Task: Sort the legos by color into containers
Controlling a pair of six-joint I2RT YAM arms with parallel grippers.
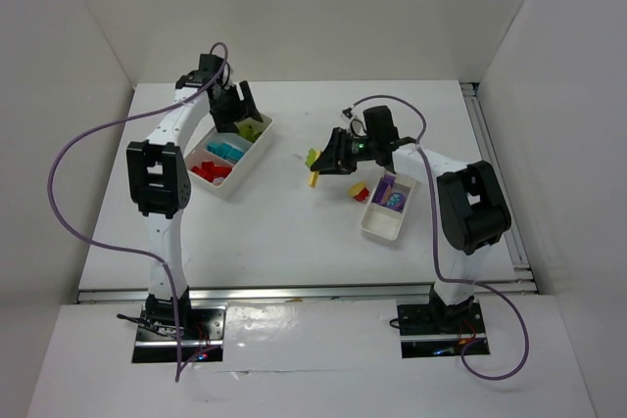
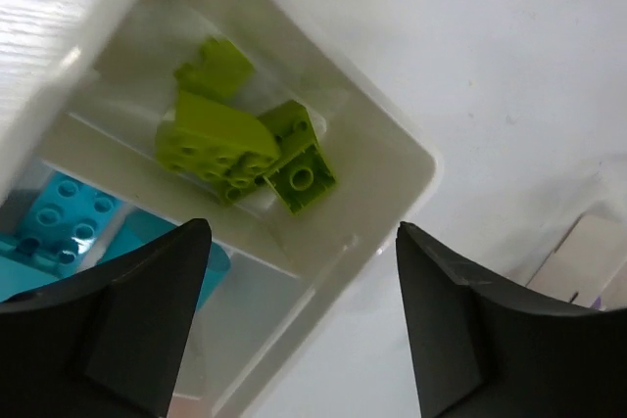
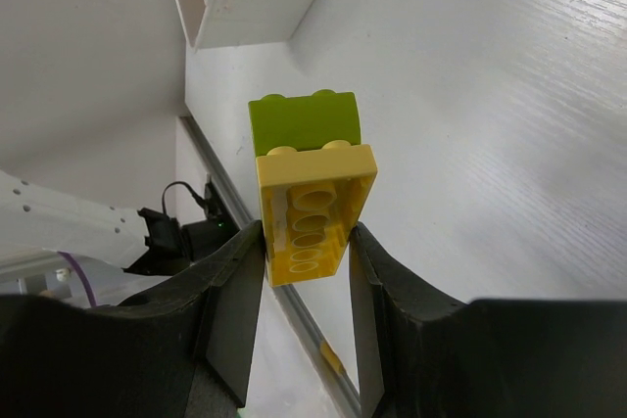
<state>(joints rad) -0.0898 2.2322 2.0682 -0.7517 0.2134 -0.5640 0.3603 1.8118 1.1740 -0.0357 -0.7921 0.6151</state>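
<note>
Small tray (image 1: 377, 227) sits near right with its long axis roughly near-far, and a purple lego (image 1: 394, 200) is inside. A red-and-yellow lego piece (image 1: 360, 192) lies loose on the table (image 1: 294, 232), just left of that tray.

Right gripper (image 3: 304, 242) points left, jaws clamped on the long sides of a yellow lego (image 3: 312, 205). The brick's long axis runs across the fingers, hollow underside toward the wrist camera. A green lego (image 3: 304, 122) is stuck on one end of it, studs pointing away from the gripper.

Long tray (image 1: 253, 159) is at left, its axis running near-left to far-right: red legos (image 1: 209, 170) near, cyan legos (image 1: 225, 151) middle, green pile (image 2: 240, 139) far.

Left gripper (image 2: 302, 232) hangs over the far compartment, jaws wide apart and holding nothing.
</note>
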